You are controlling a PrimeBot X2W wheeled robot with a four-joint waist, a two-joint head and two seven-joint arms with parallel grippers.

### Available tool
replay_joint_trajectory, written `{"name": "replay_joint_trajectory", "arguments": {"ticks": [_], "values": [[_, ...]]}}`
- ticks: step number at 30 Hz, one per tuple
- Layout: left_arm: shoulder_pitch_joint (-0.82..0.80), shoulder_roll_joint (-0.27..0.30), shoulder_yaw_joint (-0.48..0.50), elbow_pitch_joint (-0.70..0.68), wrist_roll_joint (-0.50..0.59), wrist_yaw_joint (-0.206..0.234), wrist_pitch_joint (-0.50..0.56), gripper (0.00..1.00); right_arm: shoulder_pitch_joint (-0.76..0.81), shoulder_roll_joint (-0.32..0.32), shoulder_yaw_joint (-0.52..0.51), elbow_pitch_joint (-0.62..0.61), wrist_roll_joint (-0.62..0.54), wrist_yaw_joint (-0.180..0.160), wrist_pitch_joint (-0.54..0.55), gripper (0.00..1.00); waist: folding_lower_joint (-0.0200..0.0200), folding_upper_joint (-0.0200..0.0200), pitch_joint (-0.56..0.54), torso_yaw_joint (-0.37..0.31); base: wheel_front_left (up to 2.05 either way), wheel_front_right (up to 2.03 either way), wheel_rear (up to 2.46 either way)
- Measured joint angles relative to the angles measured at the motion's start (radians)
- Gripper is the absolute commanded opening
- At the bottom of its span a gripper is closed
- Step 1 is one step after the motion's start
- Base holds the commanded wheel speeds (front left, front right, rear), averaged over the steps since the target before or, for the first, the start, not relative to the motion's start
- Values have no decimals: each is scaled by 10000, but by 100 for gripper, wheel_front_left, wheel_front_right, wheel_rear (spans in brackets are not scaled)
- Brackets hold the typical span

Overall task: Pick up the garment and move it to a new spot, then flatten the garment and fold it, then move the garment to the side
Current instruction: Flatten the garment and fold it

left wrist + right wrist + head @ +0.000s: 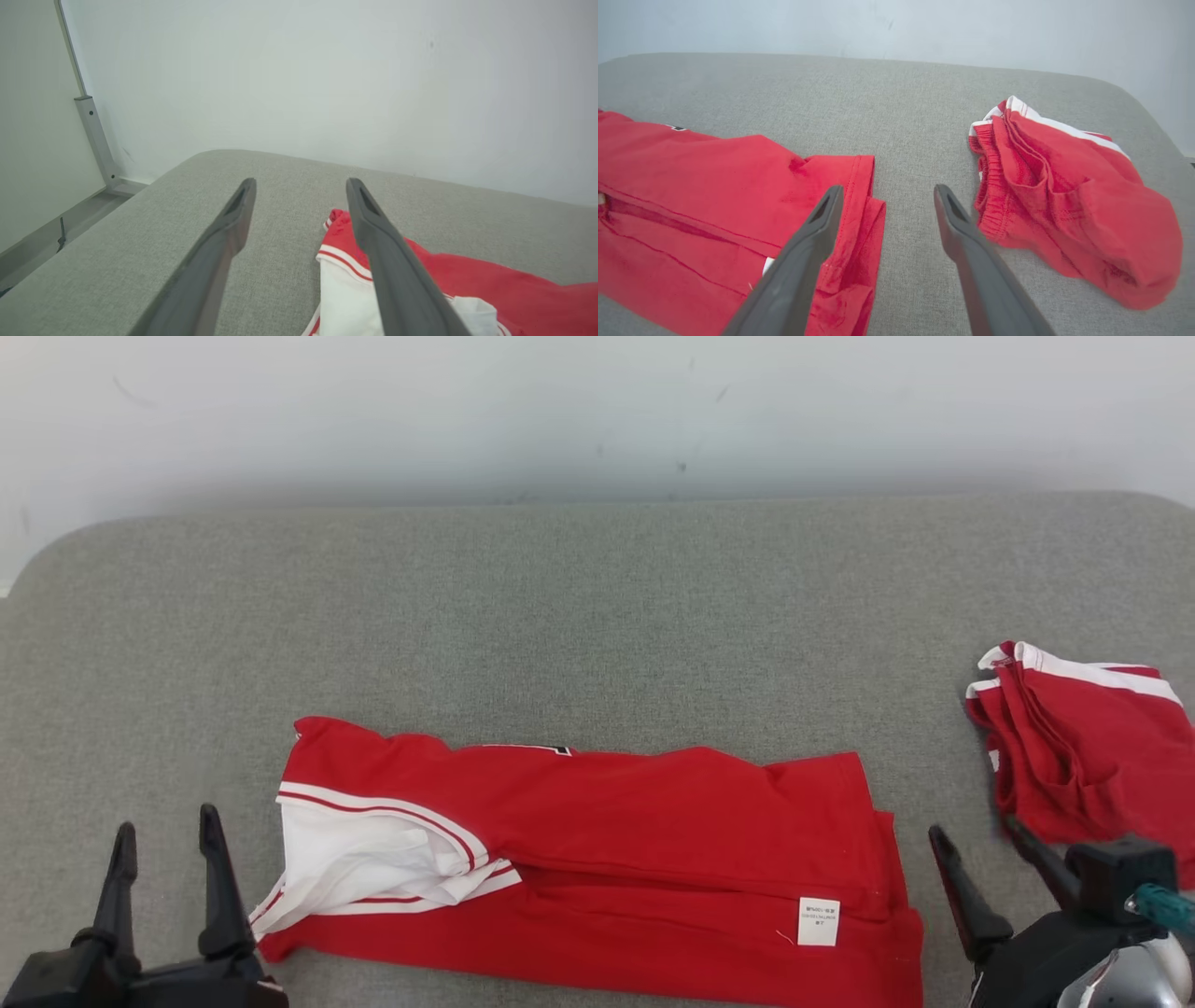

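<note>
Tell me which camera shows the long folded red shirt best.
The head view: it takes in the red shirt almost whole on the grey cushion, white sleeve to hem, just the near edge cut off. The left wrist view gives its white-sleeved end; the right wrist view gives its hem end.

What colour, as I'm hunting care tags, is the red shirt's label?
The label is white with dark print; the head view shows it best.
</note>
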Motion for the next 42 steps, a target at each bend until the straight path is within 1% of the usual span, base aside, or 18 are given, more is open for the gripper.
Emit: {"name": "replay_joint_trajectory", "arguments": {"ticks": [2,5,6,8,11,13,16,19,27,35,42], "values": [[-4,6,-144,-311,150,0,-25,100,-39,151,-134,-98,-4,-29,-293,100,0,0,-110,-17,0,0,0],[-4,27,-533,-627,291,-12,-25,100,-54,573,-222,-140,-2,-71,-694,100,0,0,-283,-47,0,0,0],[-5,35,-642,-700,322,-75,-27,100,-57,694,-230,-134,-2,-71,-817,100,0,0,-340,-58,0,0,0],[-4,77,-1005,-970,357,-389,-27,100,-58,930,-332,-67,-2,-73,-1151,100,-1,0,-485,-97,0,0,0],[-3,102,-1325,-1120,364,-654,-27,100,-58,1039,-441,35,-2,-73,-1486,100,-1,0,-574,-132,0,0,0],[-3,153,-1484,-1133,360,-924,-27,100,-66,1216,-476,138,-2,-75,-1693,100,0,-1,-618,-151,0,0,0],[-1,297,-1699,-1081,343,-1210,-8,100,-78,1423,-506,278,-2,-75,-1948,100,-1,0,-677,-166,0,0,0],[0,357,-1858,-815,341,-1390,351,100,-87,1532,-493,543,-2,-75,-2127,100,0,0,-753,-171,0,0,0],[2,512,-1632,-270,169,-1415,963,100,-488,1756,-332,1162,-4,-75,-2550,100,-1,0,-985,-267,0,0,0],[217,527,-1643,-244,79,-1423,1365,100,-489,1825,-174,1450,-33,-65,-2821,100,-1,-1,-1213,-320,0,0,0],[244,591,-1639,-267,79,-1425,1599,100,-488,1814,-123,1569,-90,17,-2989,100,-1,-1,-1265,-304,0,0,0]]}}
